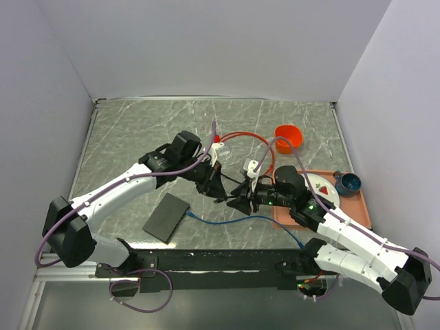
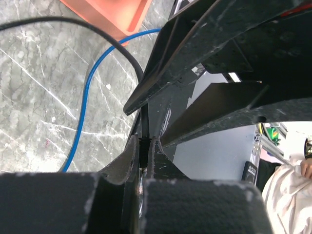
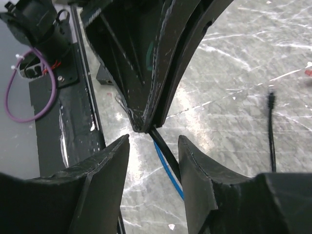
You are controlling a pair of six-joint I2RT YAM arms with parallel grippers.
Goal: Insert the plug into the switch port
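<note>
On the thin, matte-black rectangular box (image 1: 166, 217) near the table's front edge, the sockets are too small to make out. The thin black cable (image 2: 97, 30) is hidden where the left gripper (image 2: 144, 142) pinches it. The picture's top edge crops the salmon-pink rectangular tray (image 2: 112, 12).

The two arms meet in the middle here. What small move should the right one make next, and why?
Probably close the right fingers on the black cable: they stand open on either side of it, close by the left fingers, which pinch it. That would give both arms a hold.
</note>
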